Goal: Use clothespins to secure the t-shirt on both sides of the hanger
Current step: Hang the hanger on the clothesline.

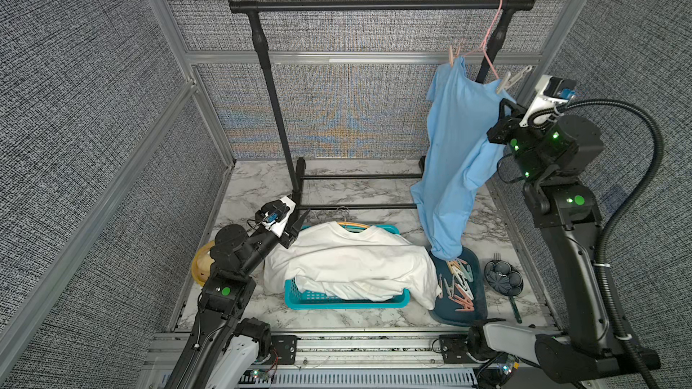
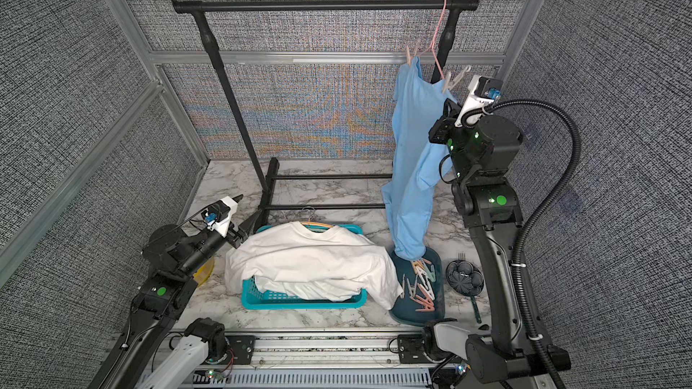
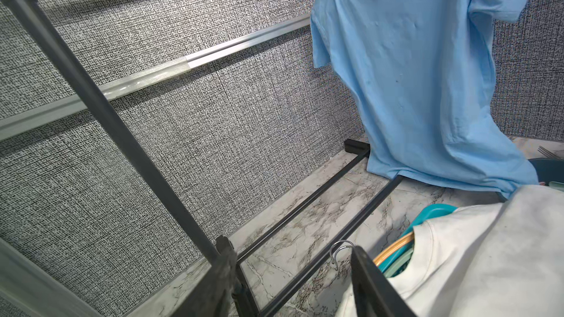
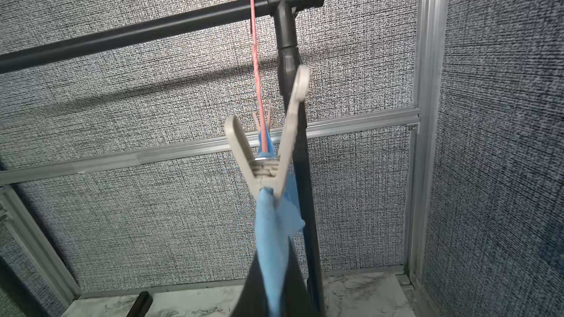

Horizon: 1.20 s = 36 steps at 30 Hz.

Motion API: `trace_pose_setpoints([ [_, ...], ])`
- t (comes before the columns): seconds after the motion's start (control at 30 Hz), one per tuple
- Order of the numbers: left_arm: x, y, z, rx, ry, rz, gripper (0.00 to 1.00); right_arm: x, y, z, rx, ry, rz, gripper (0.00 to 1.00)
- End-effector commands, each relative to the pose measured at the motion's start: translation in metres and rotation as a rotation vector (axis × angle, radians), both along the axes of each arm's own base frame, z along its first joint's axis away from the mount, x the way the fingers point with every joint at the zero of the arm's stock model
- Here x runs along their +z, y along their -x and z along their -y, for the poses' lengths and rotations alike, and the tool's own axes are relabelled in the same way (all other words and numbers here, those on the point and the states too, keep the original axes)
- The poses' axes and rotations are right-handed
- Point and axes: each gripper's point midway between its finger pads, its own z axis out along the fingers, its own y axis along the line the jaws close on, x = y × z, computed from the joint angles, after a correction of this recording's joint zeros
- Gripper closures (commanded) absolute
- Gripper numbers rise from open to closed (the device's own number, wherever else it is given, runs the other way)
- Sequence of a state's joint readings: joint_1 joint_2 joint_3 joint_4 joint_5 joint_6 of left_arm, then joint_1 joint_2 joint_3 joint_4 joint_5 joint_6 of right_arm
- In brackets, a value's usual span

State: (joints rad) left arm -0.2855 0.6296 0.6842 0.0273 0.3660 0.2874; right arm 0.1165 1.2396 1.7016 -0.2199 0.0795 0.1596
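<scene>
A black tubular metal rack (image 1: 374,5) stands on the marble-patterned tabletop (image 1: 262,308), boxed in by coarse woven grey panels. Near the right end of its top bar hangs a thin pink wire hanger (image 1: 490,31) carrying a light blue t-shirt (image 1: 457,136). The soft cotton falls in long folds, and its hem reaches the tray below.

A white t-shirt (image 1: 348,256) is draped, rumpled, over a teal perforated plastic basket (image 1: 337,299). Beside it, a dark rounded tray (image 1: 460,316) holds a loose heap of pastel plastic clothespins (image 1: 462,290).

Two more are on the garment. A beige clothespin (image 1: 454,55) clips the shoulder nearer the rack's middle. A pale grey clothespin (image 4: 268,172), its legs spread in a V, bites the shoulder nearer the rack's post.

The right gripper (image 1: 503,108) sits just below that grey peg. Its dark fingers are pressed together with a fold of blue cloth running between them.

The left gripper (image 3: 293,288) is low by the basket's far corner. Its ribbed black fingers (image 3: 366,285) are spread well apart around nothing.
</scene>
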Motion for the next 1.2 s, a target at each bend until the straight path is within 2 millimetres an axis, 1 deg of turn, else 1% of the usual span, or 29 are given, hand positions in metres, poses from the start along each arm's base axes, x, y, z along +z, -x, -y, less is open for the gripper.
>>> trace_pose_setpoints([
  [0.0,0.005,0.002,0.0,-0.006,0.011,0.006,0.4,0.018,0.004,-0.01,0.061,-0.007,0.06,1.0],
  [0.2,0.004,0.003,0.0,-0.004,0.009,0.003,0.4,0.038,0.005,-0.017,0.103,-0.007,0.119,1.0],
  [0.3,0.003,0.003,0.0,-0.005,0.007,-0.003,0.4,0.044,0.003,-0.021,0.123,-0.01,0.134,1.0],
  [0.33,0.002,0.003,0.0,-0.006,0.006,-0.004,0.4,0.043,0.002,-0.021,0.123,-0.014,0.132,1.0],
  [0.43,0.0,0.004,0.0,-0.005,0.001,-0.009,0.4,0.032,-0.005,-0.019,0.115,-0.027,0.107,1.0],
  [0.53,-0.002,0.004,-0.001,-0.004,0.001,-0.013,0.4,0.014,-0.009,-0.018,0.105,-0.032,0.074,1.0],
  [0.6,-0.004,0.004,0.0,-0.007,0.002,-0.018,0.4,0.001,-0.01,-0.018,0.103,-0.036,0.052,1.0],
  [0.67,-0.004,0.004,0.0,-0.008,0.0,-0.021,0.4,-0.008,-0.009,-0.017,0.098,-0.042,0.036,1.0],
  [0.73,-0.004,0.004,0.0,-0.006,0.0,-0.021,0.4,-0.013,-0.006,-0.018,0.108,-0.045,0.025,1.0],
  [0.77,-0.005,0.005,0.0,-0.007,0.0,-0.022,0.4,-0.016,-0.004,-0.019,0.116,-0.047,0.017,0.98],
  [0.8,-0.005,0.005,0.0,-0.006,-0.001,-0.025,0.39,-0.018,-0.002,-0.02,0.124,-0.045,0.009,0.92],
  [0.83,-0.006,0.005,-0.001,-0.006,-0.001,-0.027,0.39,-0.019,0.001,-0.021,0.13,-0.043,0.003,0.82],
  [0.87,-0.007,0.005,-0.001,-0.005,-0.004,-0.031,0.39,-0.021,0.003,-0.021,0.133,-0.039,-0.009,0.67],
  [0.9,-0.008,0.005,-0.001,-0.002,-0.006,-0.032,0.39,-0.024,0.007,-0.021,0.131,-0.032,-0.023,0.56],
  [0.97,-0.01,0.006,-0.003,0.006,-0.008,-0.034,0.38,-0.03,0.015,-0.019,0.127,-0.023,-0.054,0.36],
  [1.0,-0.011,0.006,-0.004,0.012,-0.009,-0.033,0.37,-0.034,0.021,-0.018,0.126,-0.023,-0.071,0.28],
  [1.07,-0.013,0.007,-0.005,0.017,-0.01,-0.034,0.37,-0.042,0.033,-0.016,0.122,-0.029,-0.111,0.18],
  [1.17,-0.017,0.009,-0.006,0.02,-0.012,-0.04,0.36,-0.061,0.056,-0.015,0.131,-0.06,-0.195,0.1],
])
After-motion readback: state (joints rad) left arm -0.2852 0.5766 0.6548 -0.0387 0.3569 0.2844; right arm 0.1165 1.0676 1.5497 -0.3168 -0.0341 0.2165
